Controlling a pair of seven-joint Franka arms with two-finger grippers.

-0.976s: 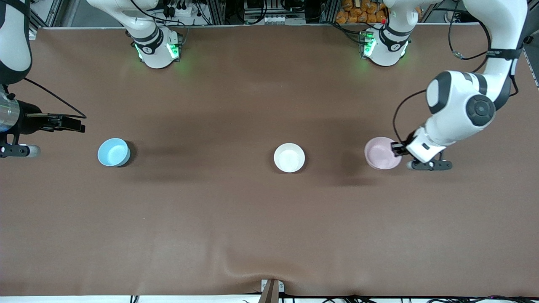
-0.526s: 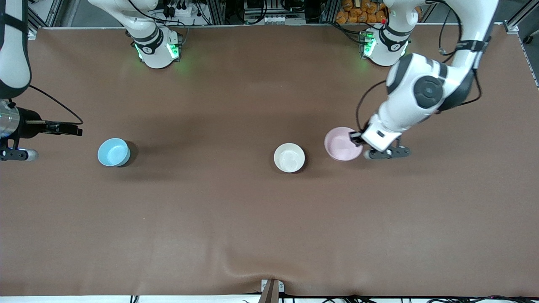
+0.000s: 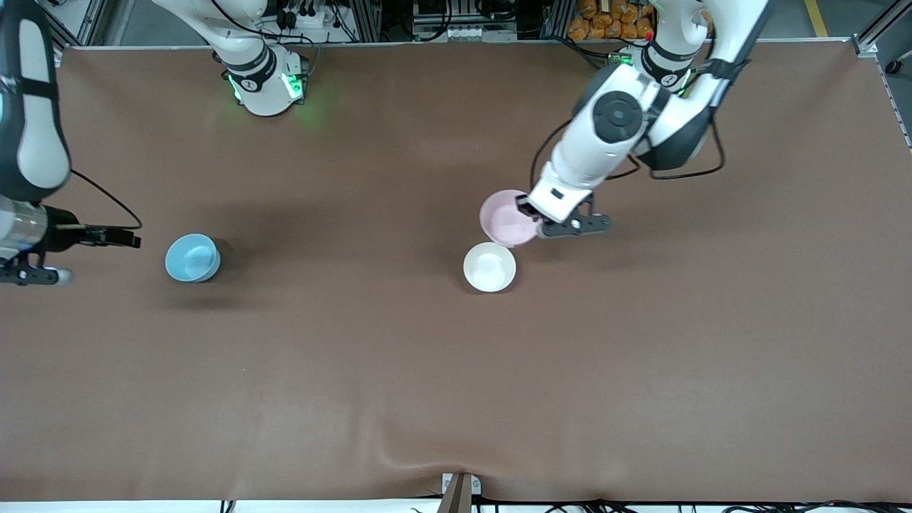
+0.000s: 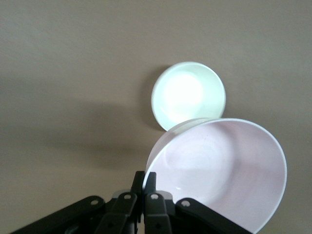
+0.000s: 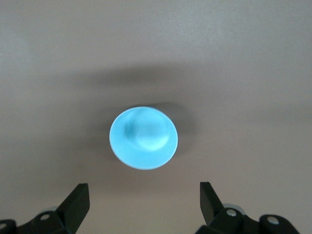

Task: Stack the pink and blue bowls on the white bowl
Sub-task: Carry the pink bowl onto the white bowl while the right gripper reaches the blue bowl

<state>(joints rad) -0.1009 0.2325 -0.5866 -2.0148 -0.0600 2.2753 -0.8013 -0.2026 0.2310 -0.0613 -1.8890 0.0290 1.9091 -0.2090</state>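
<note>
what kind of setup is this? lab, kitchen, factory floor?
Most likely a robotics lab bench. Two arm bases stand along one edge of a bare brown-covered table, with aluminium framing and cabling past that edge. The only things on it are plain glossy test bowls, such as the light blue bowl.

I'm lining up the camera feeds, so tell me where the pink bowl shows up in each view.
Front view: pink bowl held in the air by the left gripper, just above the white bowl in the picture.
Left wrist view: pink bowl fills the lower part.
Right wrist view: not in it.
Shared landmark: the white bowl.
</note>
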